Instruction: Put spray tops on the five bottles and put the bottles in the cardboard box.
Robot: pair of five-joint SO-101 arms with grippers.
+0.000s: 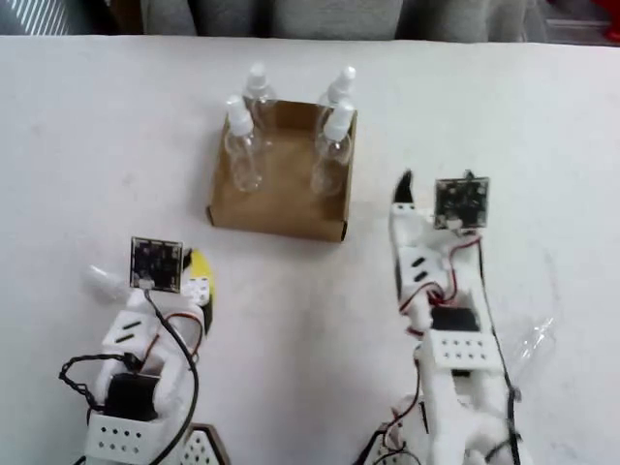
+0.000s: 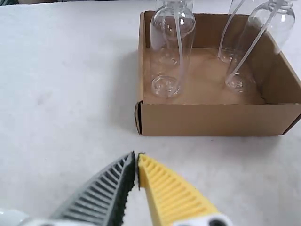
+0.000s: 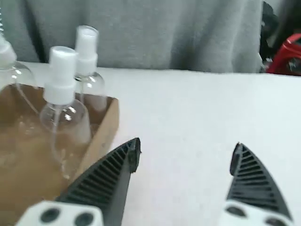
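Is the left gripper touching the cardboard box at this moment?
Apart. In the left wrist view, a strip of bare table lies between the tips of the left gripper and the near wall of the cardboard box.

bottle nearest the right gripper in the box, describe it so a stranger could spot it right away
Find the cardboard box mid-table, holding four clear bottles with white spray tops. Two stand along the wall on the right arm's side. Yours is the bottle of that pair nearer the arms, with its twin behind it.
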